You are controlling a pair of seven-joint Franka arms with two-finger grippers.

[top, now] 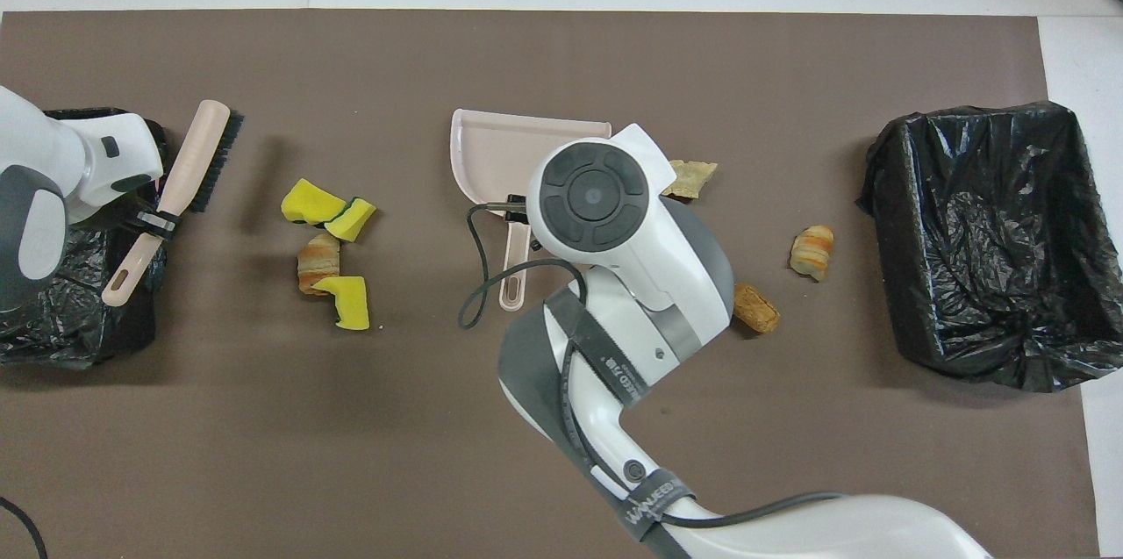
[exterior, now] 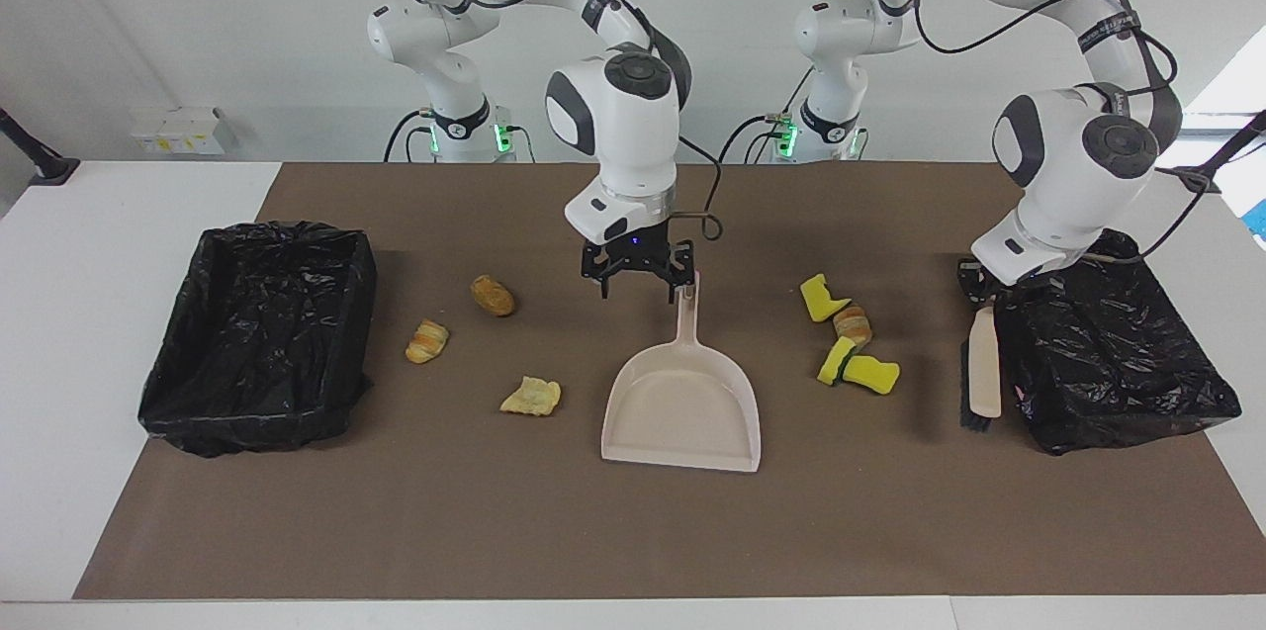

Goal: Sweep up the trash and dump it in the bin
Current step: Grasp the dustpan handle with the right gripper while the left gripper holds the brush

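Note:
The beige dustpan (exterior: 682,403) (top: 491,142) lies mid-mat, handle toward the robots. My right gripper (exterior: 640,289) hangs open well above the handle's end; the overhead view hides it under the wrist. My left gripper (exterior: 974,292) (top: 151,221) is shut on the handle of the beige brush (exterior: 982,368) (top: 200,151), which hangs bristles-down beside the bin (exterior: 1098,353) (top: 53,322) at the left arm's end. Trash near the brush: yellow sponges (exterior: 819,297) (exterior: 870,374) (top: 309,202) and a croissant (exterior: 851,321) (top: 318,261). Bread lumps (exterior: 492,295) (exterior: 427,340) (exterior: 532,396) (top: 811,252) lie toward the right arm's end.
A second black-lined bin (exterior: 257,412) (top: 983,322) stands at the right arm's end of the brown mat (exterior: 633,531). The right arm's cable (top: 478,296) loops above the dustpan handle.

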